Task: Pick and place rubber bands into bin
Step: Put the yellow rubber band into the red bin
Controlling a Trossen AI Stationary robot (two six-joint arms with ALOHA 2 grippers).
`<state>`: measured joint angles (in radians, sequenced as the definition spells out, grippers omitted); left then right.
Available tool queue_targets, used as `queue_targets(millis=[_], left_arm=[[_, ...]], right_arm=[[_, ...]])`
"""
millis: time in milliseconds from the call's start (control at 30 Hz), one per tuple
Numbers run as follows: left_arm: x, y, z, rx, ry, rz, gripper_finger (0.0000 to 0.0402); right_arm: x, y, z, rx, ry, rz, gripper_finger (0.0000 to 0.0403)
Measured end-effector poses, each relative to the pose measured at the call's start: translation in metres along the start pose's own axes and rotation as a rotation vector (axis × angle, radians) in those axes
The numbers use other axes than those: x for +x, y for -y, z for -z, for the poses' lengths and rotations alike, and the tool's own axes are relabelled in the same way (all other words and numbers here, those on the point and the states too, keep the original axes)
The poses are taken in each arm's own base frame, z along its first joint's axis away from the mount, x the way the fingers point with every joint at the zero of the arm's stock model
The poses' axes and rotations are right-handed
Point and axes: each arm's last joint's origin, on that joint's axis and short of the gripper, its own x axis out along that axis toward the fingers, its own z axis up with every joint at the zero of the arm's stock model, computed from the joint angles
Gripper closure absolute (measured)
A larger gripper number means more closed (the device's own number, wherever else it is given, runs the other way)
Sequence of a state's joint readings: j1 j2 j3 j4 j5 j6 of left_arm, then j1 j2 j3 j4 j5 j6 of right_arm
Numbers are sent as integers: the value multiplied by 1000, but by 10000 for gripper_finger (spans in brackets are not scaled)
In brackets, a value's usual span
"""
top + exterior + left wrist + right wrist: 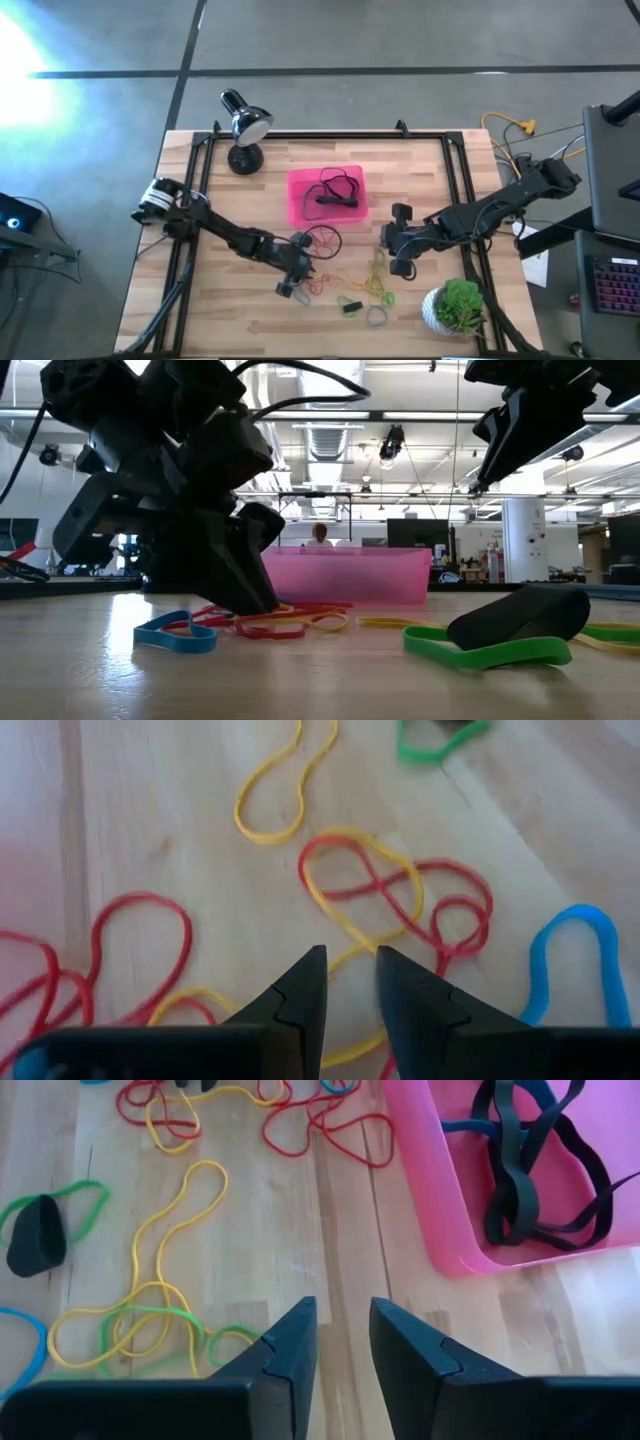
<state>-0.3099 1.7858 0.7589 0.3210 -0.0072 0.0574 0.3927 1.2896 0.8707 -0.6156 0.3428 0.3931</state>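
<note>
While the pink bin (300,205) is sitting near the middle of the wooden table (200,300), with several black rubber bands (335,190) already lying inside it, both arms are working close to it. The left gripper (297,272) is reaching down to the tabletop just in front of the bin's near left corner, among the loose rubber bands (345,285) scattered there. In the left wrist view its two dark fingers (300,995) are standing a little apart with a narrow gap between them, and nothing is clamped in that gap; a tangle of red and yellow bands (390,890) is lying on the wood just past the tips, and a blue band (580,950) is lying off to one side. In the low view the left gripper (245,595) is touching down at the table among red and yellow loops, with the bin (345,575) behind it and a green band (490,650) and a black band (520,615) nearer the camera.

The right gripper (398,245) is hovering beside the bin's right wall, above the table. Its fingers (290,1345) are also standing slightly apart and are holding nothing; past them the right wrist view is showing the bin (430,1200) with black bands (530,1160) in it, and yellow and green bands (150,1320) on the wood beside it.

To the bin's far left, a black desk lamp (243,125) is standing at the table's far edge, and a green plant in a white pot (455,305) is sitting well to the bin's near right.
</note>
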Motion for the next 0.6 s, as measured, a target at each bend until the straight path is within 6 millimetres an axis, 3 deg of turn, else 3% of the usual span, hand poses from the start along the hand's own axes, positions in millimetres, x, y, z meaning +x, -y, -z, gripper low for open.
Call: queue_targets(millis=[600], left_arm=[[1, 2, -1, -82, 12, 59, 327]], right_arm=[[0, 0, 0, 0, 1, 0, 326]])
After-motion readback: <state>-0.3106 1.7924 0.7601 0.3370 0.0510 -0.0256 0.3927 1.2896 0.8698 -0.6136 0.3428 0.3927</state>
